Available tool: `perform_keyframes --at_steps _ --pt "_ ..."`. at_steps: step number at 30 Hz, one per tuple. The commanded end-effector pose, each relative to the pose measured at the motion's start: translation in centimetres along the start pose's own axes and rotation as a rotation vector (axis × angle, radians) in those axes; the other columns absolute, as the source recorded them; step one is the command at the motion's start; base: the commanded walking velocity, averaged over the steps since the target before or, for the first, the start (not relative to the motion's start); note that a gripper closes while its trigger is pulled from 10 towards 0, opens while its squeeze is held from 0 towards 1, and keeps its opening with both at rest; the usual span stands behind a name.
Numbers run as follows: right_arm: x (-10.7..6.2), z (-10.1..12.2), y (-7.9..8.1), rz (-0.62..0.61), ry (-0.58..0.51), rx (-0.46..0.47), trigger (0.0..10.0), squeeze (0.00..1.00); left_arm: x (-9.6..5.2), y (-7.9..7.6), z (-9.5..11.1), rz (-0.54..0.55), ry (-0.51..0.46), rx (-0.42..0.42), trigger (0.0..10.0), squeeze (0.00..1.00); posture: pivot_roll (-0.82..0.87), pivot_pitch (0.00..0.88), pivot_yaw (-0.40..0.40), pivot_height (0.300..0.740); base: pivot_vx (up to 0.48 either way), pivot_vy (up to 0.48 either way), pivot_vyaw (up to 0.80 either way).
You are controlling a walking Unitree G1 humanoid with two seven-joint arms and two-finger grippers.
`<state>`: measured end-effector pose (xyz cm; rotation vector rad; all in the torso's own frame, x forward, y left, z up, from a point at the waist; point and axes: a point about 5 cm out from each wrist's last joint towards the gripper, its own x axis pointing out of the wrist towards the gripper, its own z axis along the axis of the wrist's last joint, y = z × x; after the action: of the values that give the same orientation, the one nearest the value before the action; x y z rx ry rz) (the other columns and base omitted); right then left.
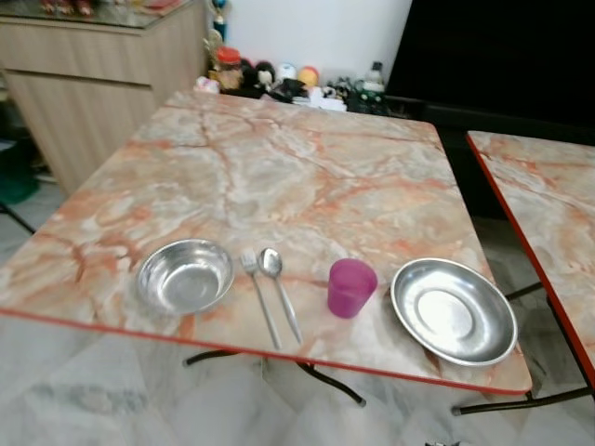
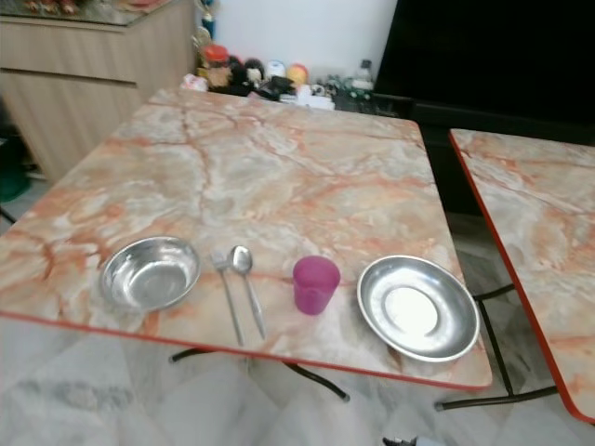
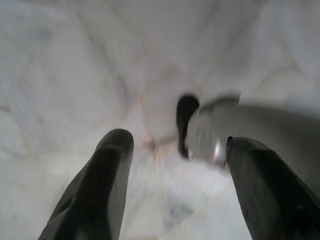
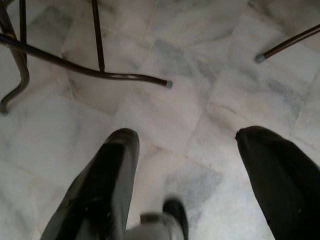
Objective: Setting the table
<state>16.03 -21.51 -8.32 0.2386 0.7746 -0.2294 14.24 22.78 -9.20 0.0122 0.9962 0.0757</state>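
Observation:
On the marble-patterned table [image 1: 279, 167], near its front edge, a row of tableware lies: a steel bowl [image 1: 185, 276] at the left, then a fork [image 1: 259, 295] and a spoon [image 1: 279, 290] side by side, a purple cup [image 1: 350, 287], and a shallow steel plate [image 1: 453, 309] at the right. My left gripper [image 3: 175, 165] hangs open over the floor, nothing between its fingers. My right gripper [image 4: 187, 160] hangs open above the floor tiles near the table's legs.
A second marble table [image 1: 548, 214] stands close on the right, a narrow gap between them. A wooden cabinet [image 1: 93, 84] is at the back left. Small toys and jars [image 1: 279, 79] line the wall behind. Black table legs [image 4: 90, 70] cross the tiled floor.

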Motion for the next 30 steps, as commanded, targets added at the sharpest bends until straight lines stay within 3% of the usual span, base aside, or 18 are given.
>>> perform_keyframes --at_steps 1,9,15,19,27,30 --pt "-0.2 -0.3 -0.7 -0.019 0.009 0.000 10.0 0.00 -0.3 -0.3 -1.5 -0.012 0.053 0.013 10.0 0.00 0.01 0.088 -0.055 0.740 0.000 0.000 0.00" --pt "0.1 1.1 -0.4 -0.003 -0.069 -0.009 10.0 0.00 -0.3 -0.4 -1.8 -0.015 0.059 0.013 10.0 0.00 0.00 0.087 -0.061 0.740 0.000 0.000 0.00" --pt "-0.1 2.7 0.3 0.036 -0.225 0.003 10.0 0.00 -0.4 -0.2 -1.9 -0.011 0.059 0.015 10.0 0.00 0.01 0.083 -0.078 0.740 0.000 0.000 0.00" --pt "-1.6 2.5 0.4 0.037 -0.349 0.044 10.0 0.00 -0.4 -0.2 -2.0 -0.009 0.057 0.012 10.0 0.00 0.01 0.080 -0.090 0.740 0.000 0.000 0.00" --pt "-4.5 1.3 1.4 0.065 -0.422 0.038 10.0 0.00 -0.4 -0.5 -2.0 -0.021 0.062 0.043 10.0 0.00 -0.01 0.081 -0.096 0.740 0.000 0.000 0.00" --pt "-5.6 2.7 1.3 0.049 -0.497 0.042 10.0 0.00 -0.3 -0.8 -1.8 -0.027 0.054 0.038 10.0 0.00 -0.01 0.085 -0.103 0.740 0.000 0.000 0.00"
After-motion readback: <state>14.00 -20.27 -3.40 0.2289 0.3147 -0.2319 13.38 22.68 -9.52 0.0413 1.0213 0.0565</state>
